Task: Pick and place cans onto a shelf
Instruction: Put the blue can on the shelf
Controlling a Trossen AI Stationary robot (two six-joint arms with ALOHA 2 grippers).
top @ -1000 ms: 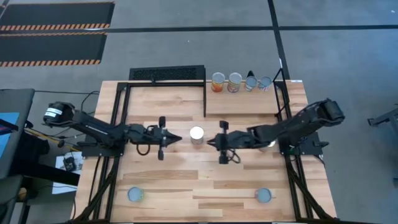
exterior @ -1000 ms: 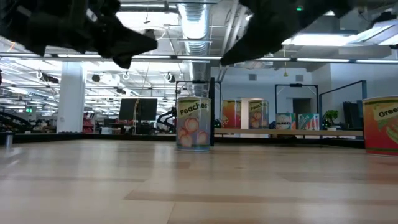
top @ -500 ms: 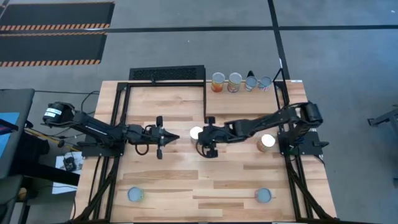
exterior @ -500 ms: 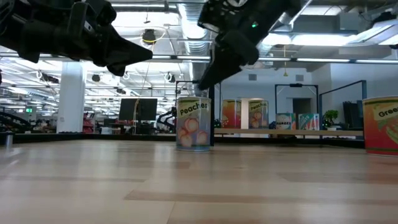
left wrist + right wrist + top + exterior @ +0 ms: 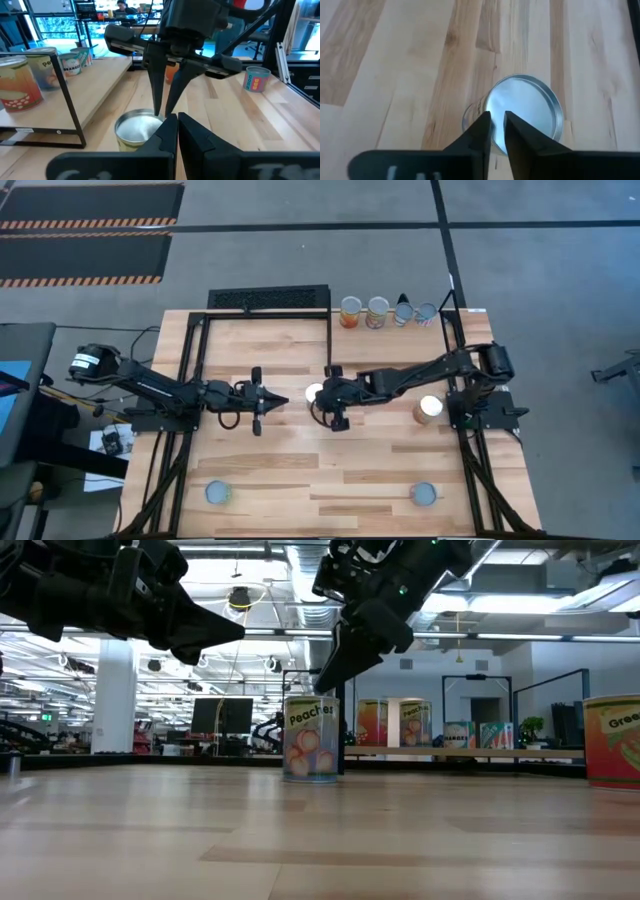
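A peach-labelled can (image 5: 312,390) stands upright on the middle of the table (image 5: 270,350); it also shows in the low view (image 5: 312,740). My right gripper (image 5: 321,396) is part open and points down right over the can's silver top (image 5: 530,107). My left gripper (image 5: 286,402) is shut and empty; it hovers level just left of the can, above table height (image 5: 235,635). Several cans (image 5: 377,311) stand along the far edge of the light-wood shelf (image 5: 390,348) at the far right. My right gripper points its part-open fingers (image 5: 156,85) down at the can's top (image 5: 135,126), slanting in from the table's right. The tips stand at or just above the lid (image 5: 320,690). I cannot tell whether they touch it.
A loose can (image 5: 430,408) stands by the right arm's base, and two more stand near the front edge (image 5: 218,493) (image 5: 425,495). A black slatted grille (image 5: 268,298) lies at the far edge. Black frame bars (image 5: 330,340) run along the table.
My right gripper has gone toward the table's left, from right of the peach can to over its top, and has tipped its fingers down toward the can. The move uncovered the can by the right arm's base. The peach can has stayed in place.
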